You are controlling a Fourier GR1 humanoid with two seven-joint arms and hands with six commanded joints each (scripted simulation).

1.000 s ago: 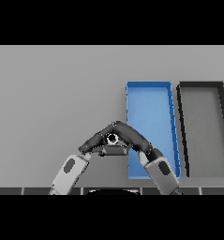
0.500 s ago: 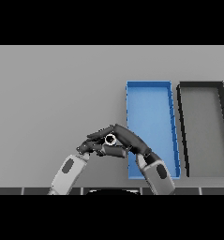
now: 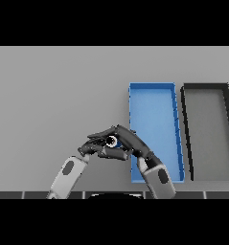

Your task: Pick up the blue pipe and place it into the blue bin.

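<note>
Between my two dark hands, low over the grey table (image 3: 49, 95), I am holding the short blue pipe (image 3: 112, 141), a small cylinder whose round open end is facing up toward me as a pale ring with a dark centre. My right hand (image 3: 130, 141) is reaching in from the lower right, its fingers curling over and past the pipe from the right side, so that hand is closing on the pipe. My left hand (image 3: 94, 148) is coming in from the lower left and is meeting the right hand at the same spot, its fingers bending under and beside the pipe on the left; I cannot tell whether those fingers are truly gripping it or only lying against it. Most of the pipe's body is hiding behind my fingers, so only its end and a sliver of blue are showing.

Just to the right of my right hand, the long blue rectangular bin (image 3: 154, 86) with low walls is lying on the table, its length running away from me; my right wrist and forearm are crossing over its near left corner. The pipe is sitting outside the bin, just beside its left wall. Farther right of the blue bin, close beside it and parallel, a black rectangular bin (image 3: 204, 86) with a grey floor is lying on the table.
</note>
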